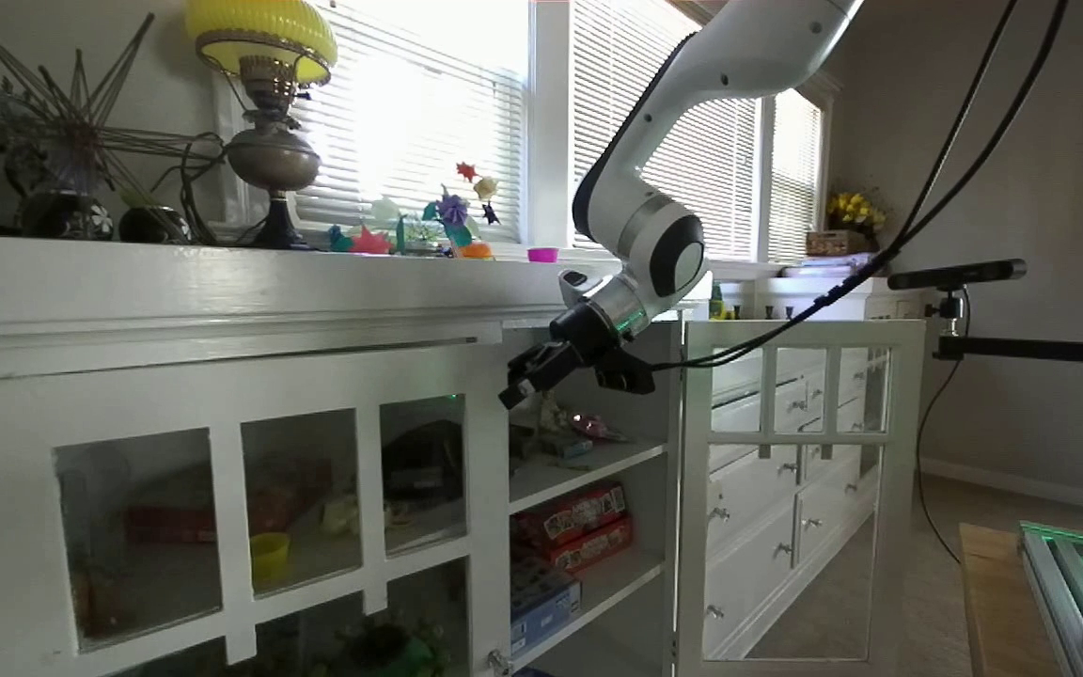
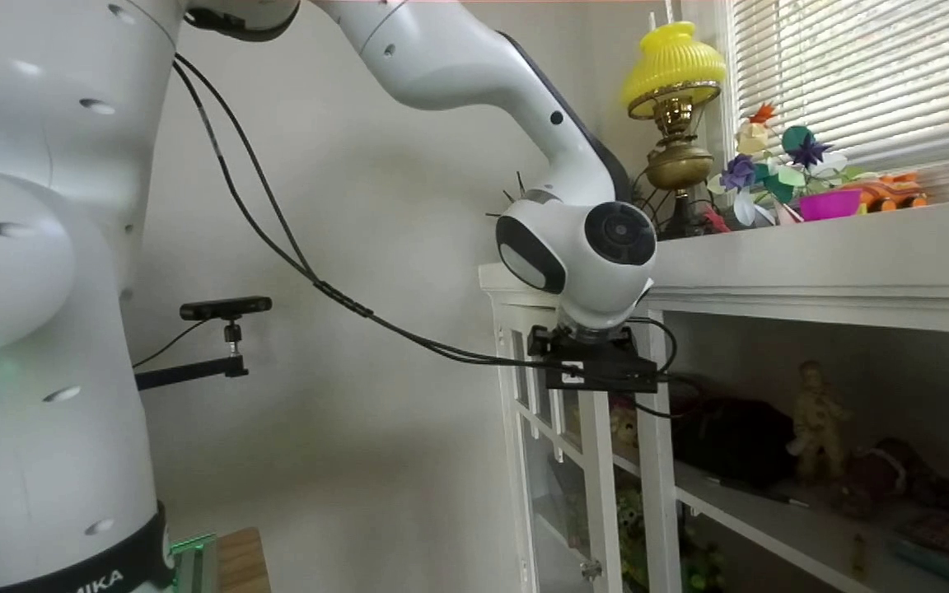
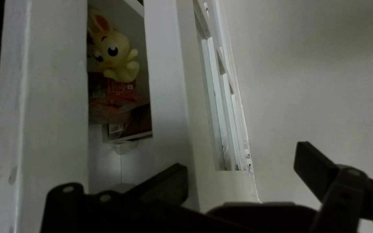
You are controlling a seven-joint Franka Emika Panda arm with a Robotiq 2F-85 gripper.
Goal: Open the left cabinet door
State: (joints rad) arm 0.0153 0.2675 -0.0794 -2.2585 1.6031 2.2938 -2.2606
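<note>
Pincer spread wide, gripping nothing; I judge it's set so its cabinet-side finger can hook the left cabinet door, ajar at eight o'clock from it in an exterior view, and sweep it farther outward.

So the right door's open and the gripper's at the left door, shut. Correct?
Not shut: the wrist view shows the gripper open, its fingers well apart. The rest holds: it's at the left door, and the right door is open.
</note>
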